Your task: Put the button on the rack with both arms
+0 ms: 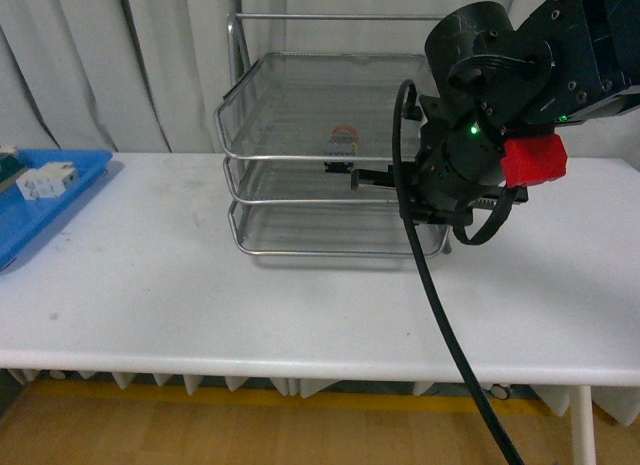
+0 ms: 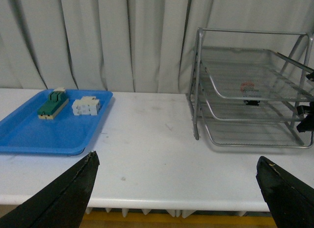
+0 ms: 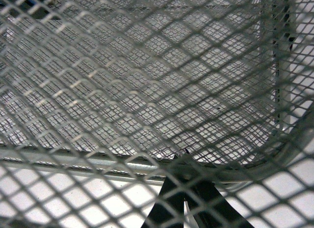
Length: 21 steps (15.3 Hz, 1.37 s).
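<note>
R arm, center-right of front view, reaches level into rack (image 1: 300, 185); R gripper (image 3: 185, 208) nearly closed, holding nothing. Button (image 1: 343, 139) sits on middle tier. L gripper (image 2: 179, 189) wide apart.

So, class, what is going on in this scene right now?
A two-armed robot is loading a wire rack on a white table. The button already sits in the rack's middle tier, seen through the mesh. The right arm reaches in at the rack's side, its pincer right against the mesh and looking closed, apparently empty. The left pincer hangs open and empty over the table. Two other blocks remain on the blue tray.
</note>
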Motion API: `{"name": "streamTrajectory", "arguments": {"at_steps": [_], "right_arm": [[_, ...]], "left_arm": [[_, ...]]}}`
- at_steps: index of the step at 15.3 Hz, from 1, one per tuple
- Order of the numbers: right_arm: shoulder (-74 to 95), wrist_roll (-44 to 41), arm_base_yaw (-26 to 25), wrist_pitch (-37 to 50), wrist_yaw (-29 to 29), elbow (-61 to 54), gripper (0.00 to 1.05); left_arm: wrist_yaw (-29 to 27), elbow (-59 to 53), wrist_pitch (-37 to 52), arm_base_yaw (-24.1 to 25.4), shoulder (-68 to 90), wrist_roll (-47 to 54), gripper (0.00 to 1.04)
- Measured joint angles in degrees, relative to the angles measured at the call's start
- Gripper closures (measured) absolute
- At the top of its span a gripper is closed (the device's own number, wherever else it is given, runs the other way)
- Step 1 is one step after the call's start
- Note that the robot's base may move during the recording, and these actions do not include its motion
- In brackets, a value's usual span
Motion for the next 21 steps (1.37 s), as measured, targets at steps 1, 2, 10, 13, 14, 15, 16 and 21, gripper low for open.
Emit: {"name": "streamTrajectory", "arguments": {"at_steps": [1,2,10,13,14,15,16,21], "right_arm": [[-0.02,0.00,0.02,-0.04,-0.02,0.07,1.03],[-0.02,0.02,0.00,0.09,-0.07,0.07,1.03],[-21.59,4.26,1.55,14.53,-6.91,-25.51,1.03],[-42.64,12.07,-2.51,23.56,-12.79,-47.60,1.03],[-47.30,7.21,-5.64,39.45,-3.08,-54.77,1.03],[-52.13,1.42,-8.90,48.17,2.51,-60.50,1.03],[-58.16,-4.74,-12.79,52.54,3.74,-65.90,1.03],[-100.37,-16.11,-17.90,34.69,-0.90,-86.66,1.03]], "left_arm": [[0.00,0.00,-0.02,0.00,0.00,0.00,0.07],[0.00,0.00,0.00,0.00,0.00,0.00,0.07],[0.02,0.00,0.00,0.00,0.00,0.00,0.07],[0.00,0.00,-0.02,0.00,0.00,0.00,0.07],[0.04,0.00,-0.04,0.00,0.00,0.00,0.07],[0.02,0.00,0.02,0.00,0.00,0.00,0.07],[0.00,0.00,-0.02,0.00,0.00,0.00,0.07],[0.02,0.00,0.00,0.00,0.00,0.02,0.07]]}}
